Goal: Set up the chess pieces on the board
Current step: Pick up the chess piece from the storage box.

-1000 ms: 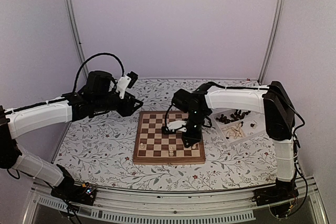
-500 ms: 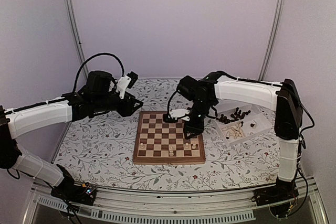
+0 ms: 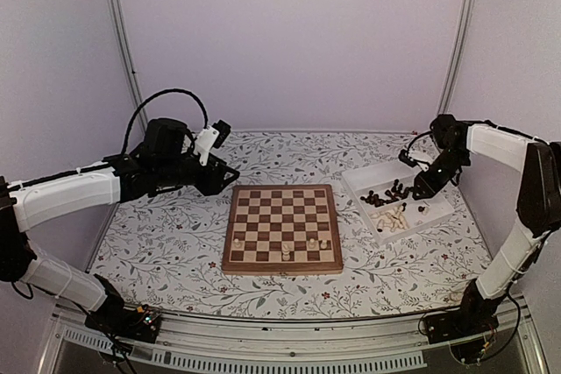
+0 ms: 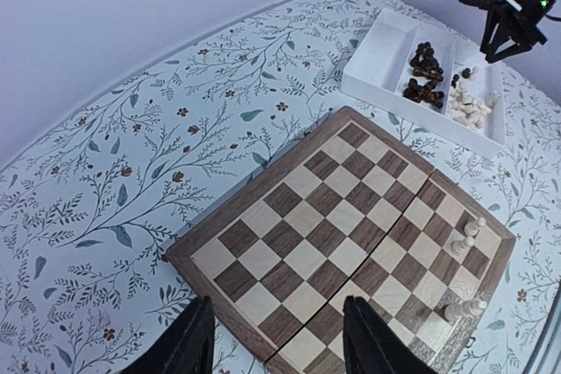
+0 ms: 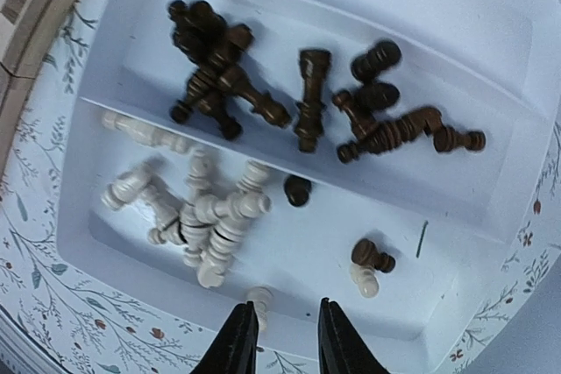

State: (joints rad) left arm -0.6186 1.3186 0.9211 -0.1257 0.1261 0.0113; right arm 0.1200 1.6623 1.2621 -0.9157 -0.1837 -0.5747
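Observation:
The board (image 3: 282, 216) lies at the table's middle with three cream chess pieces (image 3: 312, 243) standing near its near right edge; all three show in the left wrist view (image 4: 469, 234). The other chess pieces lie in a white tray (image 3: 438, 208): dark ones (image 5: 219, 67) in one compartment, cream ones (image 5: 202, 208) in the compartment beside it. My right gripper (image 3: 422, 188) hovers over the tray, open and empty (image 5: 285, 339), with one small cream piece (image 5: 260, 298) next to its left finger. My left gripper (image 3: 223, 179) is open and empty (image 4: 276, 343) above the board's far left corner (image 4: 342, 234).
The tray (image 4: 386, 59) sits right of the board on the floral tablecloth (image 3: 158, 243). Two dark pieces (image 5: 372, 254) lie among the cream ones in the tray. Metal frame posts (image 3: 121, 41) and walls enclose the table at the back.
My right arm has swung from over the board's near right part to above the tray. A cream piece stands where the gripper was. The left arm has not moved.

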